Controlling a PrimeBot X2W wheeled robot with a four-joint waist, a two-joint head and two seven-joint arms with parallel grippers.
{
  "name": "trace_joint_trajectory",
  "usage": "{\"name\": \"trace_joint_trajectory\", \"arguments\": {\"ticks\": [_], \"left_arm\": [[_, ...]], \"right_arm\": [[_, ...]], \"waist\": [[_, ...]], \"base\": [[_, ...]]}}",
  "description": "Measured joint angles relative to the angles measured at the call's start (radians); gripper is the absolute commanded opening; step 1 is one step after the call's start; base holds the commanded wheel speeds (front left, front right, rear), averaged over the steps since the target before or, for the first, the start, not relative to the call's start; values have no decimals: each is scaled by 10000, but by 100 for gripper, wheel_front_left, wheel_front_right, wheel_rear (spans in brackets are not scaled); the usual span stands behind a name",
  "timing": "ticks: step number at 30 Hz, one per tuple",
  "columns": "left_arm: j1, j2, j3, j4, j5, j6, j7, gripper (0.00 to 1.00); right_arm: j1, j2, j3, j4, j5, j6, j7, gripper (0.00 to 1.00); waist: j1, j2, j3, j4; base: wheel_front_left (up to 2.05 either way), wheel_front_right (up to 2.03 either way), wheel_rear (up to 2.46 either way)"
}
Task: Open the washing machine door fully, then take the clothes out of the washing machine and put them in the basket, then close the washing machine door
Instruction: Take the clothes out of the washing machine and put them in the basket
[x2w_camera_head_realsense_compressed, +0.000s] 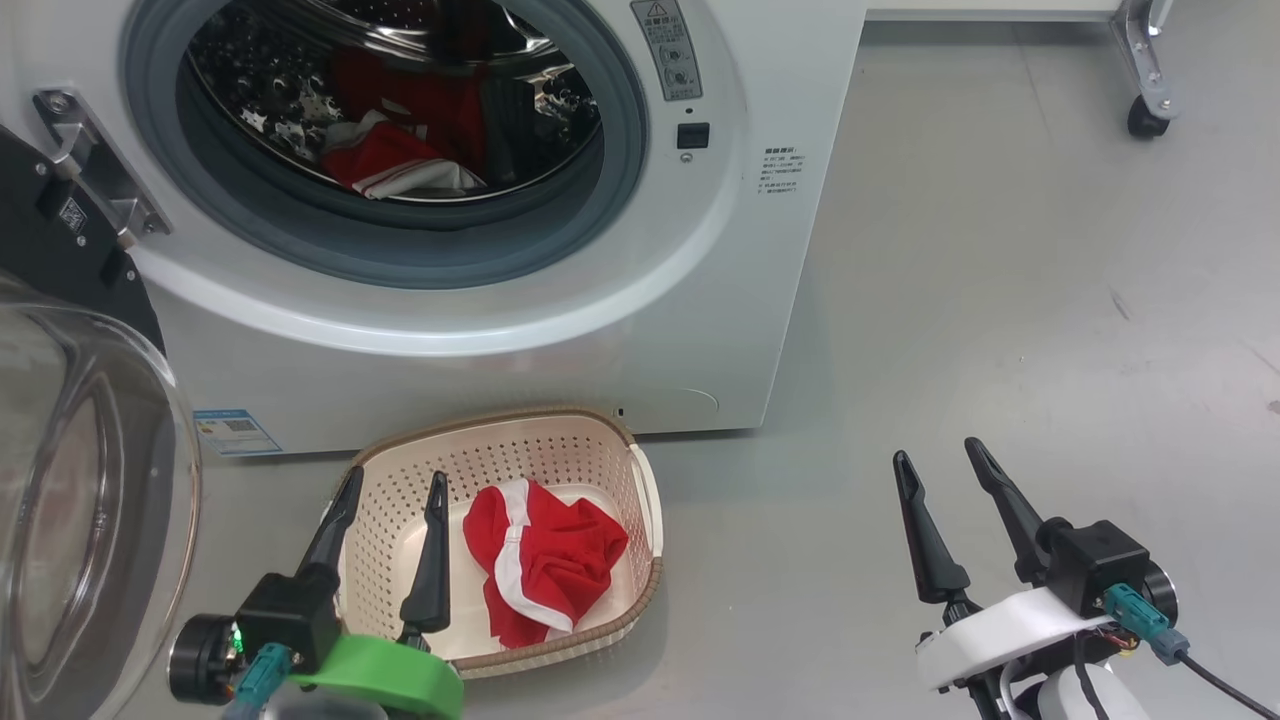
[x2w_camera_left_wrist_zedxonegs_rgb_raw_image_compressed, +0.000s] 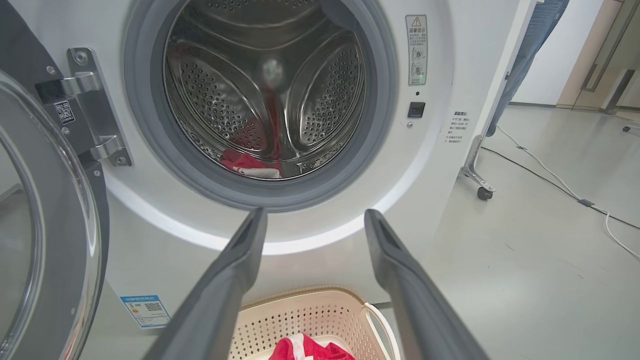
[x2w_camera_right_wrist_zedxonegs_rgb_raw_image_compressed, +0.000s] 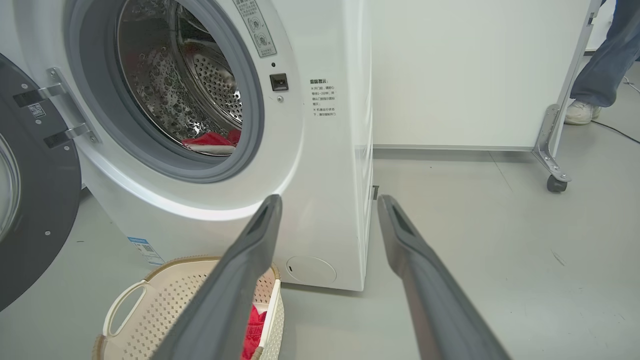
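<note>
The washing machine (x2w_camera_head_realsense_compressed: 700, 300) stood with its mouth uncovered. The washing machine door (x2w_camera_head_realsense_compressed: 90, 500) hung swung wide out at the machine's hinge side.

The basket (x2w_camera_head_realsense_compressed: 500, 432) sat on the floor just before the machine's base, below the mouth. One red garment (x2w_camera_head_realsense_compressed: 540, 560) lay inside it.

More of the clothes (x2w_camera_head_realsense_compressed: 400, 165) lay low in the drum, close behind the machine's front lip. The bundle looked wider than deep, with its long axis across the mouth.

The left tool (x2w_camera_head_realsense_compressed: 396, 475) hovered over the basket, below the machine's mouth. Its fingers were spread wide, held nothing and pointed at the machine. The right tool (x2w_camera_head_realsense_compressed: 939, 452), equally wide and empty, sat beyond the machine's latch-side corner, over bare floor.

Judgement: the bundle lay up and forward of the left tool, which was the nearer arm. A reach straight along its fingers, raised to the lip, would meet the bundle.
</note>
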Motion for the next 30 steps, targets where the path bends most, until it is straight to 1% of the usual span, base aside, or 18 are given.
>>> {"name": "trace_joint_trajectory", "arguments": {"ticks": [6,12,20,23,30], "left_arm": [[-597,0,-119,0,-2,33,194,100],[-1883,-10,-169,362,-8,35,612,100],[-3490,23,-36,1453,-104,42,1848,100],[-4129,255,46,1797,-111,19,2481,100],[-5677,982,324,2288,-105,-81,3946,100]], "right_arm": [[-31,2,79,-178,-17,0,0,100],[-301,0,194,-318,-84,0,0,100],[-861,-4,545,-499,27,2,0,100],[-1112,-6,711,-587,144,2,0,100],[-1863,-10,951,-853,884,0,0,100]], "waist": [[0,0,452,-68],[0,0,1161,-212],[0,0,2196,-606],[0,0,2591,-808],[0,0,3531,-1349]], "base": [[0,0,0],[0,0,0],[0,0,0],[0,0,0],[0,0,0]]}}
